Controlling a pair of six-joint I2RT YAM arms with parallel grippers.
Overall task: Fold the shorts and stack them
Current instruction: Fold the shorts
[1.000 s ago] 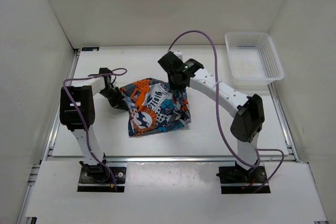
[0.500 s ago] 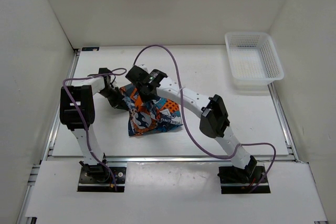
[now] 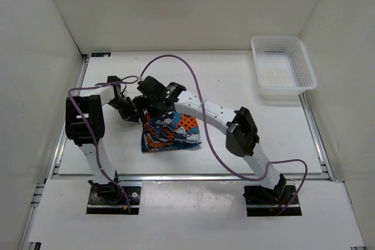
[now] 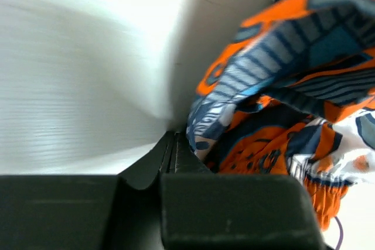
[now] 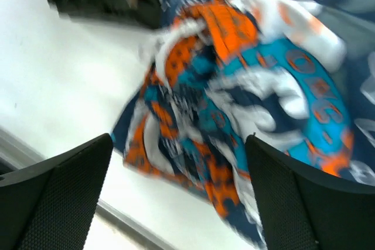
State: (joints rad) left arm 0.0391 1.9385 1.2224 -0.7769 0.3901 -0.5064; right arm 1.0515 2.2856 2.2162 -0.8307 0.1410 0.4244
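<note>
The shorts (image 3: 173,134) lie folded into a small bundle left of the table's middle, in an orange, teal, navy and white print. My left gripper (image 3: 133,111) is at their upper left corner, low on the table. In the left wrist view its jaws (image 4: 176,140) are pressed together with the edge of the shorts (image 4: 281,86) coming out at their tips. My right gripper (image 3: 153,99) hovers over the same corner. Its fingers (image 5: 64,185) stand wide apart, with the shorts (image 5: 234,86) lying loose below them and nothing held.
A white mesh basket (image 3: 283,69) stands at the back right corner. White walls close in the table on three sides, and a metal rail (image 3: 193,176) runs along the near edge. The right arm's purple cable (image 3: 193,83) arcs over the table behind the shorts.
The right arm swung left across the shorts, carrying their right part over onto the left part. Its gripper then opened and let go. The left gripper stayed in place.
</note>
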